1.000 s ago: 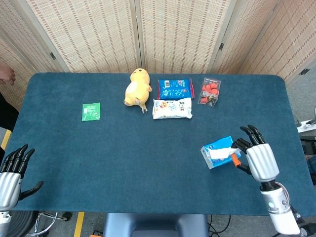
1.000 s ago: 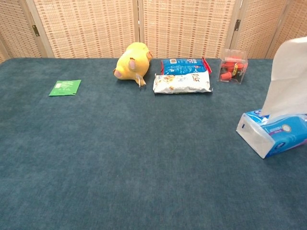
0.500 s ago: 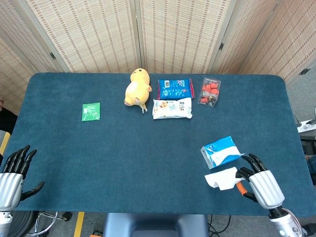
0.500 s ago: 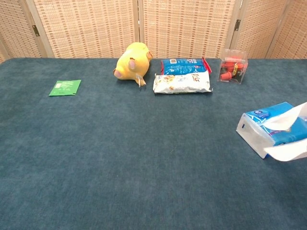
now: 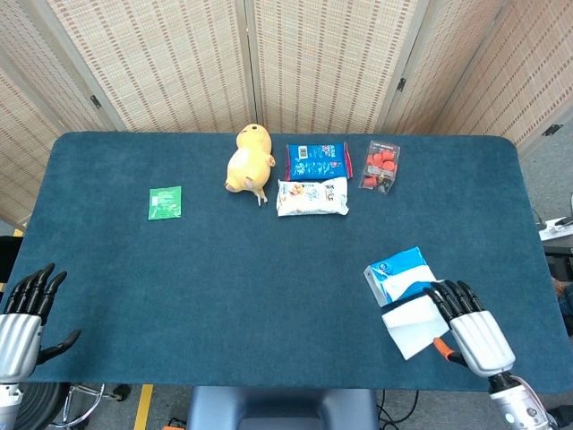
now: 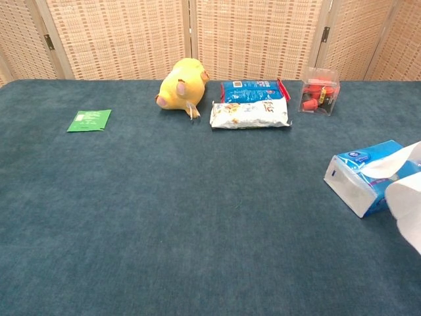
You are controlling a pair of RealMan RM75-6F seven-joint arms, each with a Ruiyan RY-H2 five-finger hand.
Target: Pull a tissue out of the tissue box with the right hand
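A blue and white tissue box [image 5: 401, 273] lies on the dark teal table [image 5: 224, 287], toward the near right part of the surface. A fresh tissue pokes out of its opening on the top, seen clearly in the chest view. Just in front of the box, a single white tissue [image 5: 413, 324] is free of it, at the fingertips of the right hand [image 5: 467, 322]. That hand sits at the near right edge of the table, palm down, its dark fingers [image 5: 445, 298] extended over the top edge of the sheet and letting it go. In the chest view the hand is out of frame and only the sheet shows at the right border.

The left hand [image 5: 21, 318] waits at the near left corner, above the table, fingers apart and holding nothing.

Along the far side of the table sit a yellow plush chick [image 5: 249, 159], a blue snack packet [image 5: 317, 160] with a white snack packet [image 5: 312, 197] just in front of it, and a clear box of red pieces [image 5: 380, 166] to their right. A small green sachet [image 5: 165, 202] lies well apart to the left.
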